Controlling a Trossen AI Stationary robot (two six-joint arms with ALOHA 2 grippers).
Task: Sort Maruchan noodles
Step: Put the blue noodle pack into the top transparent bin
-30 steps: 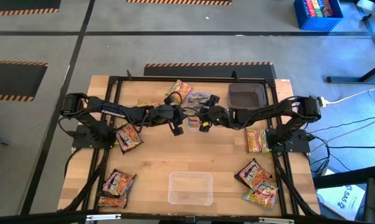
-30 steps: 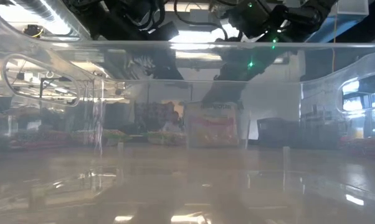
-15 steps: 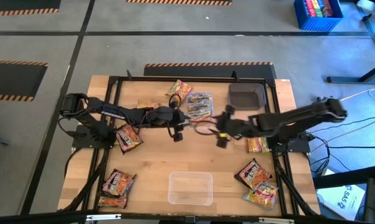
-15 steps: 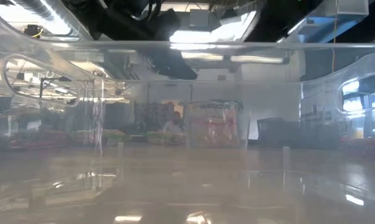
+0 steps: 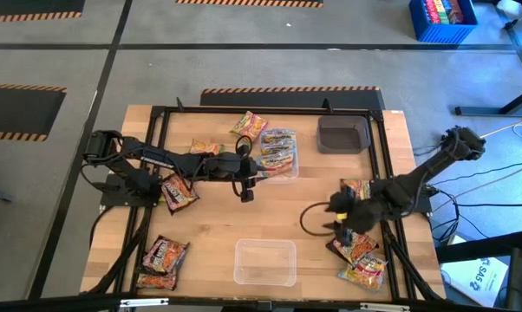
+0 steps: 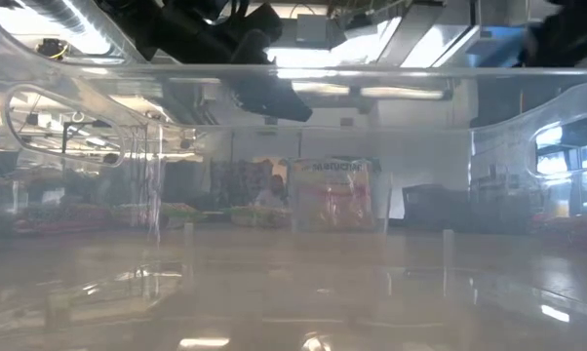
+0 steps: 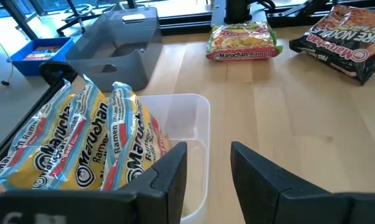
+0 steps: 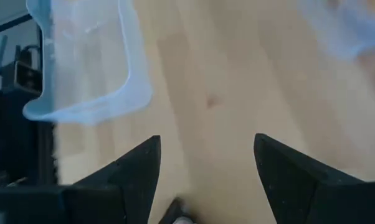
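Note:
Several pale blue-orange Maruchan packets [image 5: 277, 149] stand on edge in a clear tub [image 5: 289, 166] at the far middle; in the left wrist view these packets [image 7: 81, 146] fill the tub's left part. My left gripper [image 5: 245, 182] [image 7: 209, 168] hovers open and empty at the tub's near-left corner. My right gripper [image 5: 339, 213] [image 8: 206, 165] is open and empty over bare wood, near a maroon packet [image 5: 355, 242] and two yellow ones [image 5: 356, 189] [image 5: 363, 273]. More packets lie flat at the left [image 5: 179, 189] [image 5: 164, 254] and far side [image 5: 251, 126].
A second clear tub [image 5: 265, 263] sits at the near middle, and the low view looks through it. A dark grey tray [image 5: 343, 134] stands at the far right. A black frame [image 5: 157, 113] rings the table. Bare wood lies between the two tubs.
My right gripper has drawn back from the far tub, swinging toward the table's right and near edge, and now hangs near the right-hand packets. A packet it hovered over stays standing in the tub. My left gripper has stayed beside the tub.

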